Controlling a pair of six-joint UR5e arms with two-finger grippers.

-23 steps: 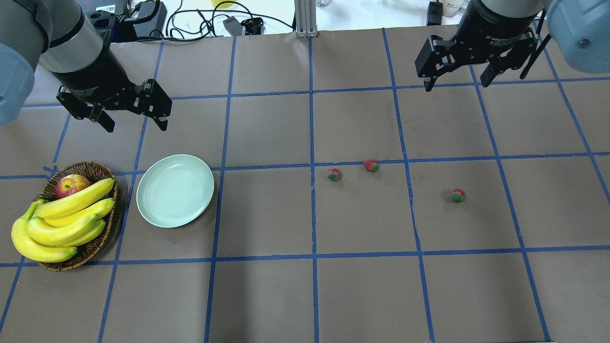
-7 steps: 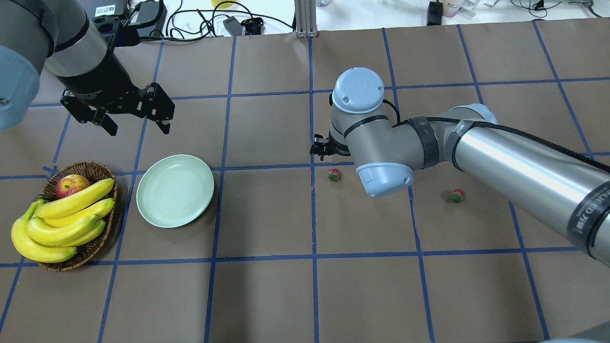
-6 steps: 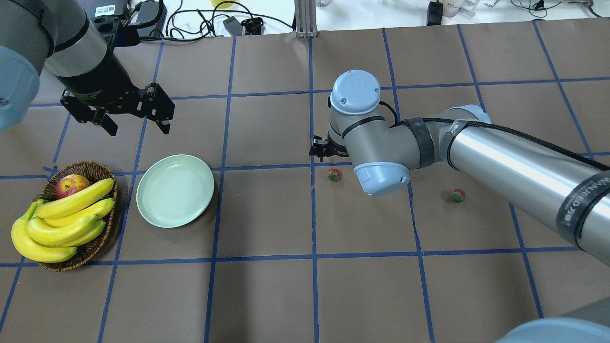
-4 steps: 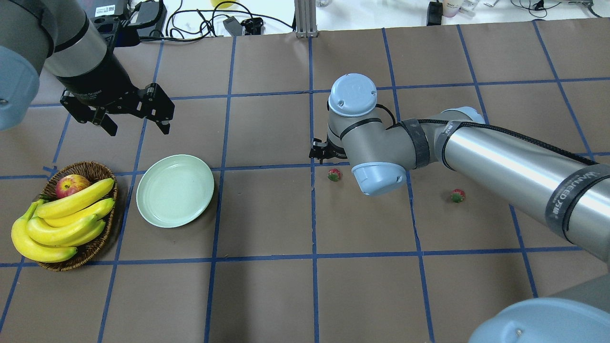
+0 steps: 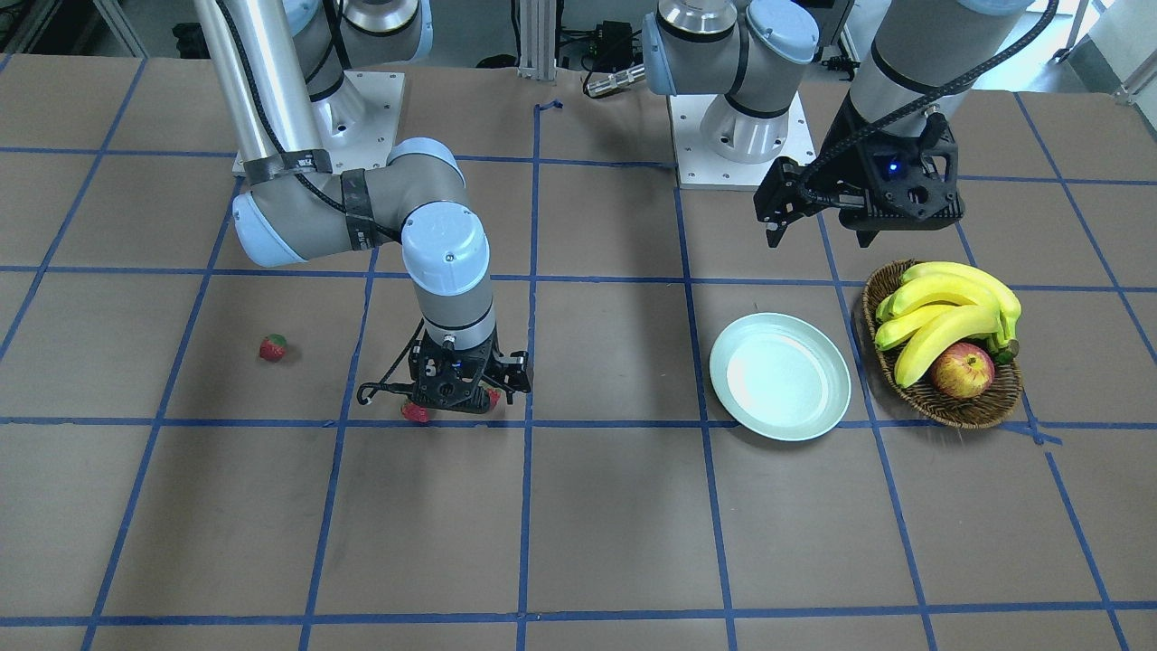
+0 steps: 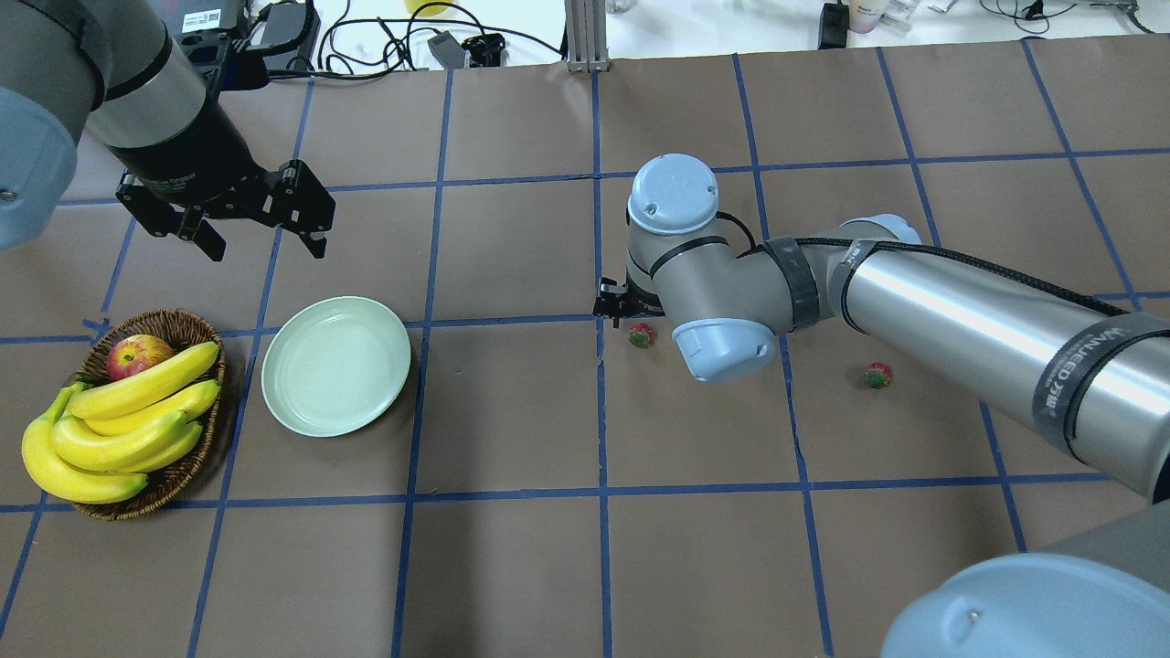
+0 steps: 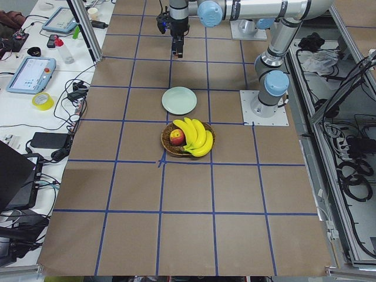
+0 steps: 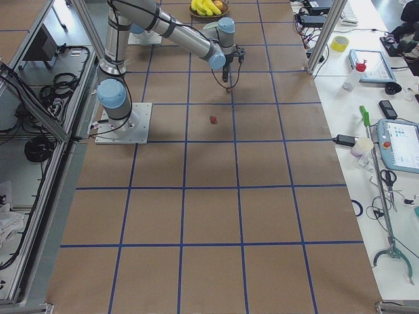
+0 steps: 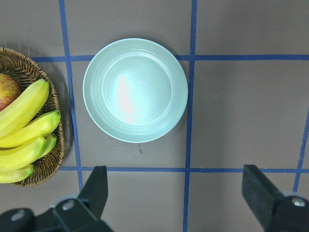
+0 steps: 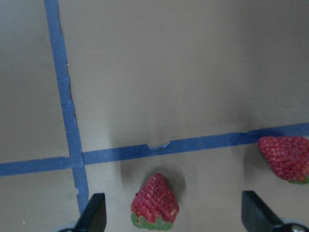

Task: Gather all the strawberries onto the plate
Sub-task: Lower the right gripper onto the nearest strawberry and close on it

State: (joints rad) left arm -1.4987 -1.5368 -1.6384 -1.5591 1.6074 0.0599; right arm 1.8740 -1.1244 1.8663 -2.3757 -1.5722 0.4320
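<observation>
Taped table (image 6: 512, 567), strawberries (image 6: 878, 375), plate (image 6: 335, 366), fruit basket (image 6: 174, 486)

Right end effector (image 10: 175, 213) lowered over strawberry (image 10: 154, 199).

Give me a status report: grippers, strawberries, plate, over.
Right gripper open, low, straddling one strawberry. Left gripper open, raised near empty plate. Second strawberry close beside right gripper; third lies apart on table.
</observation>
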